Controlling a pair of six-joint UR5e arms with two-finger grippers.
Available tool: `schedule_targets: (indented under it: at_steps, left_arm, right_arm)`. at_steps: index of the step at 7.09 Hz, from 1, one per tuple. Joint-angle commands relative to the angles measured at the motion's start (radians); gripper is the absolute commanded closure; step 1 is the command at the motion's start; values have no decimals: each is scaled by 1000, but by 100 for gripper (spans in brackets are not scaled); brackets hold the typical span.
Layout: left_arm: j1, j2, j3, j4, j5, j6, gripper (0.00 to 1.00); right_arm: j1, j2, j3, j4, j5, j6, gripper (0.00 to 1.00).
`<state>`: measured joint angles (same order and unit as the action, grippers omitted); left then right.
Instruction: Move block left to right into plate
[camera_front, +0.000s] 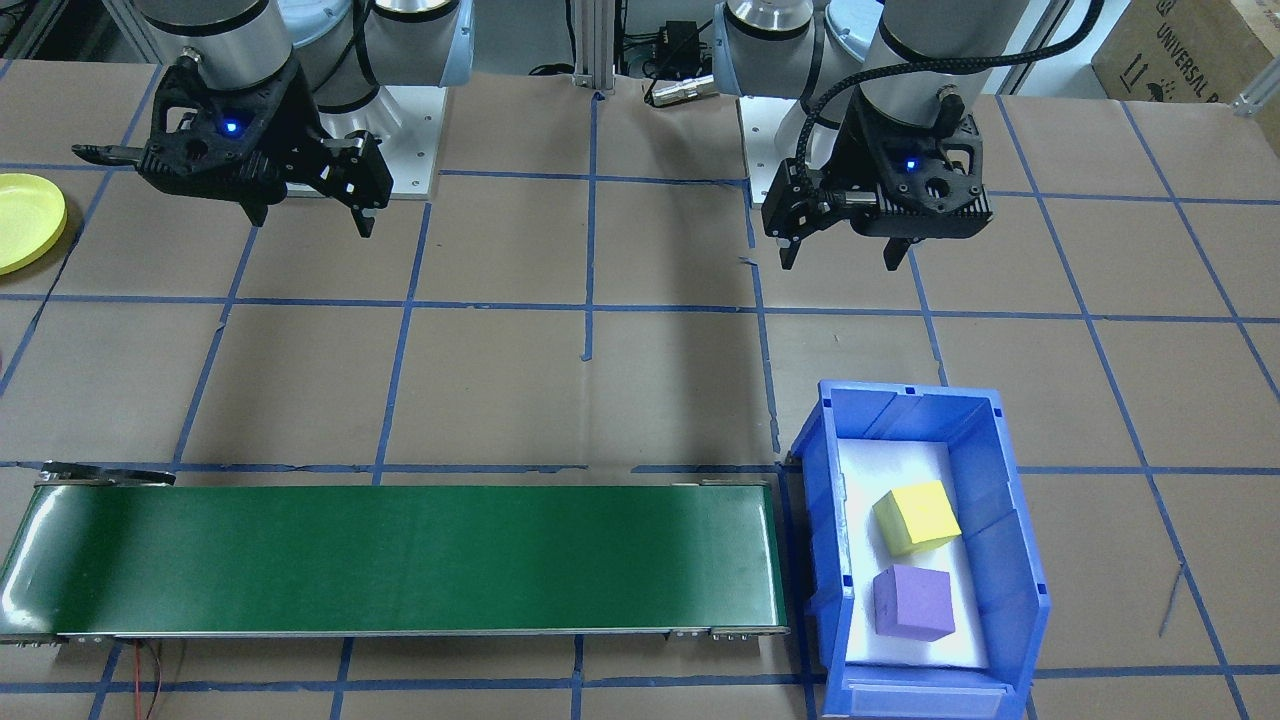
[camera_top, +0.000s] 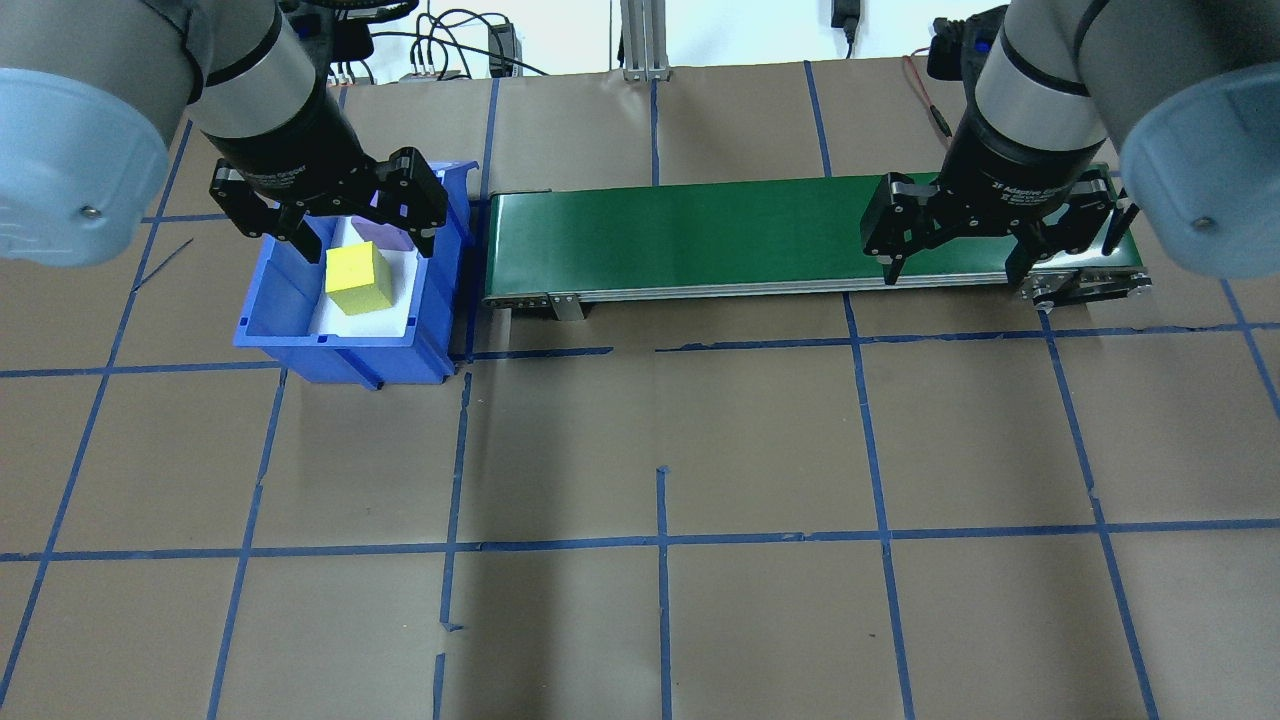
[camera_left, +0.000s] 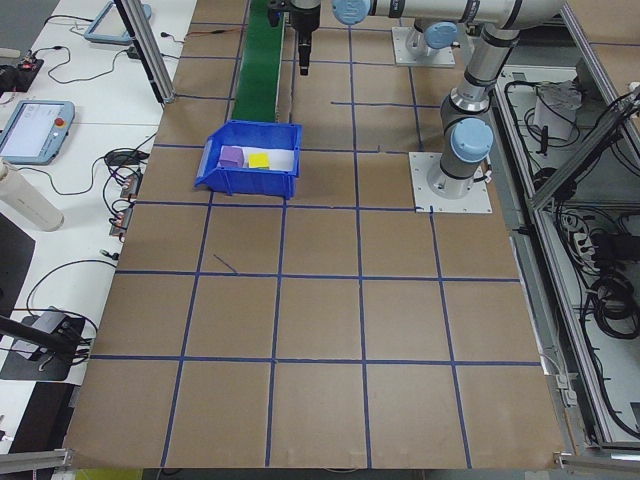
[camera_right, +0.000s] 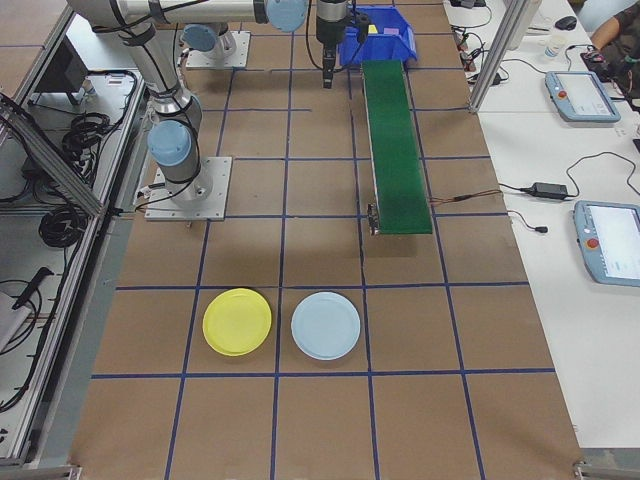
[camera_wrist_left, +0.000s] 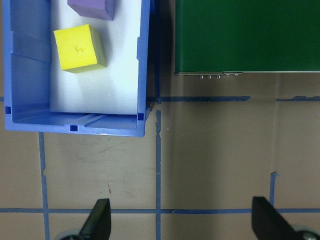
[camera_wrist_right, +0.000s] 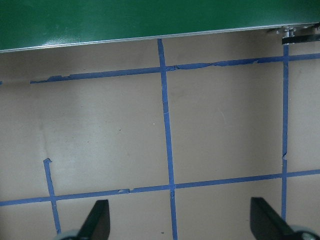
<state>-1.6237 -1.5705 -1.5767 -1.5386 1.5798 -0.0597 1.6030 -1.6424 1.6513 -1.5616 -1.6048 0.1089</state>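
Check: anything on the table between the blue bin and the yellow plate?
Yes. In the exterior right view, the green conveyor belt runs from the blue bin toward the yellow plate. Past its end, a pale blue plate sits beside the yellow one.

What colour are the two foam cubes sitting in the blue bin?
One yellow cube and one purple cube; the exterior front-facing view shows them best.

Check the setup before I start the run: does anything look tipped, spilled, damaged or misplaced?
Nothing serious. The yellow block and purple block sit inside the blue bin, the yellow one turned slightly askew. The green conveyor is bare, and the yellow plate lies flat. Only the blue floor tape looks torn.
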Motion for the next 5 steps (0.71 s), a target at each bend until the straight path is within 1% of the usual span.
schedule_targets:
  at_steps: [1, 4, 5]
  left_arm:
    - [-1, 0, -2, -1, 0, 9, 0]
    - [8, 0, 1, 0, 0, 12, 0]
    - [28, -2, 13, -11, -3, 14, 0]
  right_arm:
    - [0, 1, 2, -2, -1, 0, 0]
    - [2, 7, 11, -3, -7, -11, 0]
    - [-1, 6, 28, -11, -4, -12, 0]
